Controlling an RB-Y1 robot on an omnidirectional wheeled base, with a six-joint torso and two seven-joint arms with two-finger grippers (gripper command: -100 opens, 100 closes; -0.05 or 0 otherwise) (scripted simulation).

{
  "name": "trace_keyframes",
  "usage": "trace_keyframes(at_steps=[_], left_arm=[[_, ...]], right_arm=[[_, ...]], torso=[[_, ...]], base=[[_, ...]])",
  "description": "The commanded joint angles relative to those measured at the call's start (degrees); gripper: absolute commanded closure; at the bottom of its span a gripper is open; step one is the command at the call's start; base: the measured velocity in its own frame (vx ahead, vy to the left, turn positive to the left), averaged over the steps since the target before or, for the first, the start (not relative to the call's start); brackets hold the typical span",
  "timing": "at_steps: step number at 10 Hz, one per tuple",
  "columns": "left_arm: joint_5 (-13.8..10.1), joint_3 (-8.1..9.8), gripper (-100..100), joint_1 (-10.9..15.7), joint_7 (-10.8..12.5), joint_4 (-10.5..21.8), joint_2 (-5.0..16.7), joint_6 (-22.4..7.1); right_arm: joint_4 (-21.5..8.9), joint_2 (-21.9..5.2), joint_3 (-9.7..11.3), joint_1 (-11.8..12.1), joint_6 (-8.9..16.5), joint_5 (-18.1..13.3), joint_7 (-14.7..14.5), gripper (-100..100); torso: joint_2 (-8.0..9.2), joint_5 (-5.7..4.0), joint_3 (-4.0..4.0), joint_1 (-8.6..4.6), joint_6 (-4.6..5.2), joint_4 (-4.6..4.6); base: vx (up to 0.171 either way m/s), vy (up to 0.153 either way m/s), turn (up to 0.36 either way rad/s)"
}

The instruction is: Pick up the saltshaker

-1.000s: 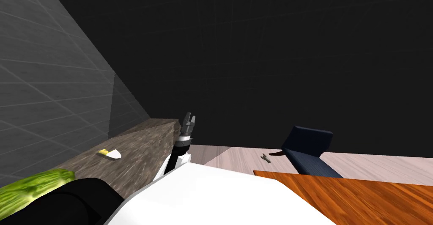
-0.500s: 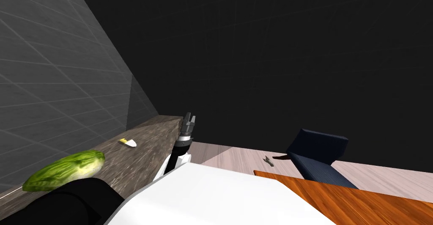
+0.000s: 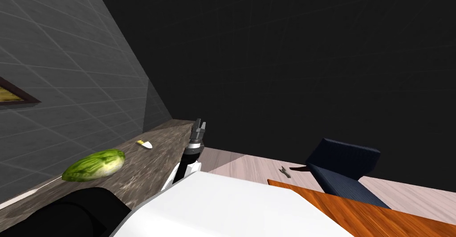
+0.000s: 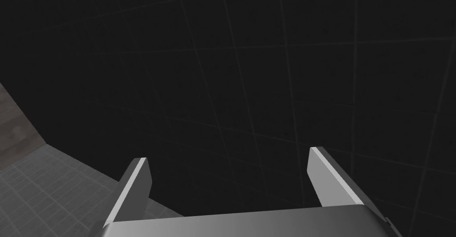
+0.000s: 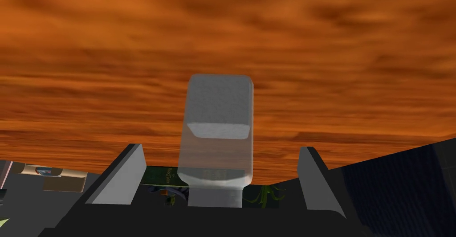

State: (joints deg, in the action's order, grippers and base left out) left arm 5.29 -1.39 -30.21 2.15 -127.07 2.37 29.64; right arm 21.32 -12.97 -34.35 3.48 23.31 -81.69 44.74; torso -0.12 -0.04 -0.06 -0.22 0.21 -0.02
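Right claw (image 5: pixel 221 149) is spread wide, its fingers clear of the translucent saltshaker (image 5: pixel 218 109) between them, seen against the orange wooden table (image 5: pixel 356 47). Left claw (image 3: pixel 199 125), also wide, is raised at twelve o'clock; the table lies at four o'clock.

The saltshaker (image 5: pixel 217 136) is translucent grey, the table (image 5: pixel 311 47) streaked orange, the chair (image 3: pixel 345 165) navy.

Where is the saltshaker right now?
In the right wrist view, the saltshaker stands between the open fingers of the right gripper, untouched, with the orange wooden table behind it.
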Motion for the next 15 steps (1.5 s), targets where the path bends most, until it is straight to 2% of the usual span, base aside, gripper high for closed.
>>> trace_keyframes(at_steps=[1,2,3,7,8,9,11,13,15], left_arm=[[0.0,0.00,0,0.0,0.0,0.0,0.0,0.0],[0.0,-0.01,0,0.0,0.0,0.0,0.0,0.0],[0.0,0.00,0,0.0,0.0,0.0,0.0,0.0],[0.0,0.00,0,0.0,0.0,0.0,0.0,0.0],[0.0,0.00,0,0.0,0.0,0.0,0.0,0.0],[0.0,0.00,0,0.0,0.0,0.0,0.0,0.0],[0.0,0.00,0,0.0,0.0,0.0,0.0,0.0],[0.0,0.00,0,0.0,0.0,0.0,0.0,0.0],[0.0,0.00,0,0.0,0.0,0.0,0.0,0.0]], right_arm=[[0.1,0.5,-0.7,0.2,0.8,-0.2,0.1,-100],[-0.2,0.1,-0.2,0.1,0.3,-0.3,0.1,-100],[-0.2,0.1,-0.2,0.1,0.4,-0.4,0.3,100],[-0.2,0.1,-0.2,0.1,0.3,-0.3,0.3,100],[-0.3,0.1,-0.2,0.1,0.4,-0.3,0.2,0],[0.9,-0.2,0.5,0.0,-0.7,0.4,-2.4,100],[0.9,-0.2,0.5,0.0,-0.7,0.4,-2.3,100],[1.7,-0.9,1.7,-0.3,-2.1,0.9,-4.9,100],[1.7,-0.9,1.7,-0.3,-2.1,0.9,-4.9,100]], torso=[[0.00,0.00,0.00,0.00,0.00,0.00],[0.06,0.00,0.03,-0.01,-0.05,0.01],[0.01,0.00,0.01,0.00,0.00,0.00],[-0.22,-0.05,-0.13,-0.01,-0.05,-0.04],[-0.22,-0.06,-0.12,-0.02,-0.07,-0.02],[-0.21,-0.07,-0.11,-0.02,-0.07,-0.02],[-0.45,-0.07,-0.24,0.14,-0.05,-0.06],[-0.37,-0.06,-0.18,0.06,-0.07,-0.01],[-0.38,-0.08,-0.19,0.09,-0.12,-0.01]], base=[[-0.048,-0.015,0.203],[-0.027,-0.014,0.055],[-0.004,-0.002,-0.011],[0.000,0.000,0.000],[0.000,0.000,0.000],[0.069,0.026,-0.313],[0.062,0.039,-0.147],[0.058,0.029,-0.245],[0.040,0.031,-0.059]])
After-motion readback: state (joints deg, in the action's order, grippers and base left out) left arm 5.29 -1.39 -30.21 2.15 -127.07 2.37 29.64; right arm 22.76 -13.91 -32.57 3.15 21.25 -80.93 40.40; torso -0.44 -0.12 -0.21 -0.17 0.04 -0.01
